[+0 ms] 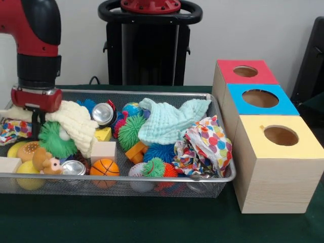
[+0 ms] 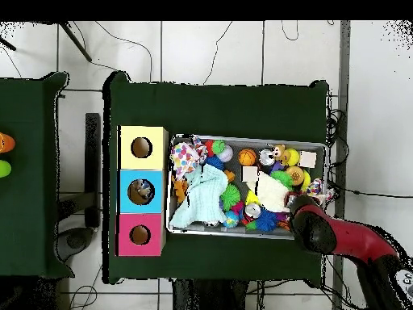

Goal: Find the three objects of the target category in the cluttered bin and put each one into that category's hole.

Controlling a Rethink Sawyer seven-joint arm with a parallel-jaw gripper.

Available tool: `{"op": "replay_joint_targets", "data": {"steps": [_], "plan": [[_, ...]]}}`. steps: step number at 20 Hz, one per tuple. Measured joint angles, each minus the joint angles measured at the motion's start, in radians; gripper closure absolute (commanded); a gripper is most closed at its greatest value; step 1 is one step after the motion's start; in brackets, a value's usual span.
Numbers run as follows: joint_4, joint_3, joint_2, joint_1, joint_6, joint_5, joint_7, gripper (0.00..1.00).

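Observation:
A wire mesh bin point(image 1: 223, 174) holds a jumble of toys. A mint cloth point(image 1: 169, 121) lies across the middle, a cream cloth point(image 1: 76, 124) at the left and a polka-dot cloth point(image 1: 205, 144) at the right. Around them are spiky balls point(image 1: 131, 131), a small basketball point(image 1: 104, 167), metal cans point(image 1: 103, 114) and wooden blocks point(image 1: 104, 150). My gripper point(image 1: 35, 126) reaches down into the bin's left end, beside the cream cloth and a green spiky ball point(image 1: 55, 139). Overhead, the arm point(image 2: 314, 226) hides it. Three boxes with holes stand beside the bin: red point(image 1: 245, 72), blue point(image 1: 259, 98), yellow point(image 1: 280, 135).
A patterned cloth point(image 1: 12, 129) hangs at the bin's left edge. A monkey toy point(image 1: 44, 161) and a toy burger point(image 1: 28, 150) lie in the front left corner. Seen from overhead, the blue box's hole point(image 2: 142, 191) has something inside. A second table point(image 2: 24, 161) carries small balls.

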Motion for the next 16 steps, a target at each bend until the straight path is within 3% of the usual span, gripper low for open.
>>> {"op": "replay_joint_targets", "data": {"steps": [9,16], "plan": [[0.058,0.007,-0.181,-0.037,0.215,0.072,0.0,1.0],[0.093,-0.001,-0.253,-0.078,0.233,0.081,0.0,1.0]]}}
